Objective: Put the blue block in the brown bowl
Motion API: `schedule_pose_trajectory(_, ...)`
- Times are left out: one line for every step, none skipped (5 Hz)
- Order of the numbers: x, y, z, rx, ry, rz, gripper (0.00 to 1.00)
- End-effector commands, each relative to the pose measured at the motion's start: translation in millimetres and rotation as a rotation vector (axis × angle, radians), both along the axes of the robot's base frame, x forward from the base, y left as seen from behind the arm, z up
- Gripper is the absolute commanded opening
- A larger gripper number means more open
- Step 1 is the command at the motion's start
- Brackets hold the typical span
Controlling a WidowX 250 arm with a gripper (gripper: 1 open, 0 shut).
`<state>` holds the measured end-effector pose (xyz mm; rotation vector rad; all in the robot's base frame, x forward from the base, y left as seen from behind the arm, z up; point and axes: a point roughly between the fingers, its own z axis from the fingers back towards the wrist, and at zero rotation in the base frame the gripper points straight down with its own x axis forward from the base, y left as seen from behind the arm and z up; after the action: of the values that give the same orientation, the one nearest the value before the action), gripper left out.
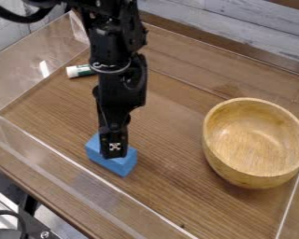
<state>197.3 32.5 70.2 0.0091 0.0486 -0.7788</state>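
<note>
The blue block (119, 164) lies on the wooden table near the front left. My gripper (111, 149) has come straight down onto it from above, its black fingers (112, 142) covering the block's upper part. The jaws stand open around the block; I cannot make out whether the pads touch its sides. The brown bowl (254, 142) sits empty at the right, well apart from the block and the arm.
A white marker with a green label (78, 70) lies at the back left, behind the arm. Clear plastic walls (27, 140) border the table at the left and front edges.
</note>
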Motion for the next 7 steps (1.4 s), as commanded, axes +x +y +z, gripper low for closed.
schedule_pose_trajectory(4.4, 4.2, -0.9, 0.007, -0.031, 0.020, 1.00)
schedule_pose_trajectory(4.5, 5.4, -6.7, 0.009, -0.035, 0.031, 1.00)
schedule_pose_trajectory(4.9, 6.7, -12.0, 0.011, -0.037, 0.038, 1.00)
schedule_pose_trajectory(5.2, 7.7, -17.0, 0.012, -0.037, 0.040, 1.00)
schedule_pose_trajectory(5.1, 8.5, -21.8, 0.012, -0.037, 0.046, 1.00)
schedule_pose_trajectory(5.0, 9.2, -26.8, 0.013, -0.037, 0.053, 1.00)
schedule_pose_trajectory(4.8, 9.9, -31.9, 0.013, -0.036, 0.059, 1.00)
